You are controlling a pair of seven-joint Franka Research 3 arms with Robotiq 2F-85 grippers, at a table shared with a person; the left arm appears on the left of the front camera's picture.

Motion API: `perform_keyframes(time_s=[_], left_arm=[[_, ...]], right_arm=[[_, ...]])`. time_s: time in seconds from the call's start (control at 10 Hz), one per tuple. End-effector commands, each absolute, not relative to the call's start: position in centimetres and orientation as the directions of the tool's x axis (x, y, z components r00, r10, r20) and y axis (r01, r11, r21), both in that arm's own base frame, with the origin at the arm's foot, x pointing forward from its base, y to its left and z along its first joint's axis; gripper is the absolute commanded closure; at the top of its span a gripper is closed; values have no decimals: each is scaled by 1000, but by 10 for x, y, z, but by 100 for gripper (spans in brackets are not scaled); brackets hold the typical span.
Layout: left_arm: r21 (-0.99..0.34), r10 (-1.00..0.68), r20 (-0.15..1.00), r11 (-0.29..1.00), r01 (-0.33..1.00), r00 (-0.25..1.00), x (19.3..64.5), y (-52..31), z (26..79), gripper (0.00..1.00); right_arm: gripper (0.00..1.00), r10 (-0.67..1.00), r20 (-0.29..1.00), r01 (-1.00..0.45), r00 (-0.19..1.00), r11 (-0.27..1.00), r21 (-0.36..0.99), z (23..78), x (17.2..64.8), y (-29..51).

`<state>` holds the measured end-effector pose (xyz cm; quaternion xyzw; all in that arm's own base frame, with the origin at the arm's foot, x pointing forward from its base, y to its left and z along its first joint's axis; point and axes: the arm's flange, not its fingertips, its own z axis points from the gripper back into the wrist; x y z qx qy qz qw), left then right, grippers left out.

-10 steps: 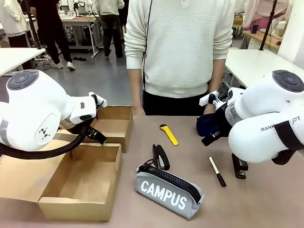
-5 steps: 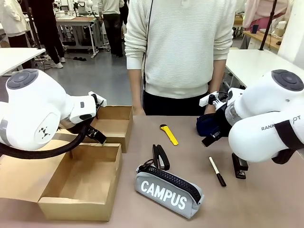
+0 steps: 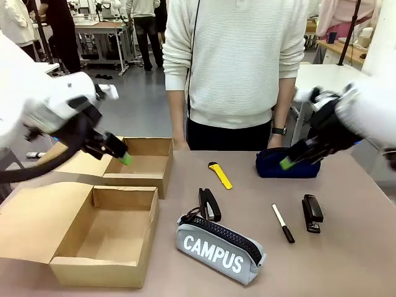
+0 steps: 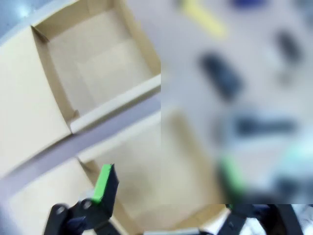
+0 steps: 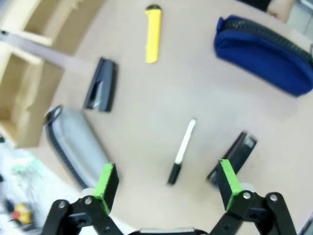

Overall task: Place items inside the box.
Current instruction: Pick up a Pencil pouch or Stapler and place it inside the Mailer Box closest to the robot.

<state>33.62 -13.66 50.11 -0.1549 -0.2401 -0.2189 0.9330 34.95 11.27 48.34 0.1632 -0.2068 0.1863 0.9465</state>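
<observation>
Two open cardboard boxes stand at the left of the table, with nothing in them. On the table lie a grey "CAMPUS" pencil case [image 3: 219, 249], a black stapler [image 3: 209, 204], a yellow utility knife [image 3: 219, 175], a white marker [image 3: 283, 223], a second black stapler [image 3: 311, 213] and a navy pouch [image 3: 272, 167]. My left gripper [image 3: 122, 155] hangs open above the far box [image 4: 117, 100]. My right gripper [image 3: 289, 159] is open in front of the pouch. From its wrist I see the marker [image 5: 182, 151], knife [image 5: 153, 33], pouch [image 5: 266, 54] and case [image 5: 78, 144] below.
A person in a white sweater [image 3: 238, 62] stands at the far edge, hands down behind the table. The boxes' lid flaps spread over the left side. Bare tabletop [image 3: 346, 260] lies at the front right. Both arms show motion blur.
Both arms have swung up and outward, uncovering the pouch and the second stapler. The grippers stay open. No item on the table has moved.
</observation>
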Motion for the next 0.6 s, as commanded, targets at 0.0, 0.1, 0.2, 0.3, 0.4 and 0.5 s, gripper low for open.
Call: perform_keyframes(time_s=[0.0,0.1,0.2,0.3,0.4,0.5], left_arm=[[-409,-277,510,755,512,815,313,-87,537,0],[-514,-196,502,716,472,843,303,-48,550,0],[-622,-87,510,649,437,856,292,2,558,0],[-713,68,510,591,377,858,280,52,556,0],[-782,256,485,556,283,837,265,96,542,0],[-859,426,418,474,195,802,248,139,520,0]], right_arm=[[0,12,433,-214,901,882,421,527,303,46],[0,-132,469,-158,874,834,529,541,271,0],[0,-283,434,-77,856,758,647,543,247,-56],[0,-400,369,0,839,678,735,534,237,-104],[0,-506,285,90,814,595,799,518,230,-148],[0,-602,197,157,774,484,861,498,224,-188]])
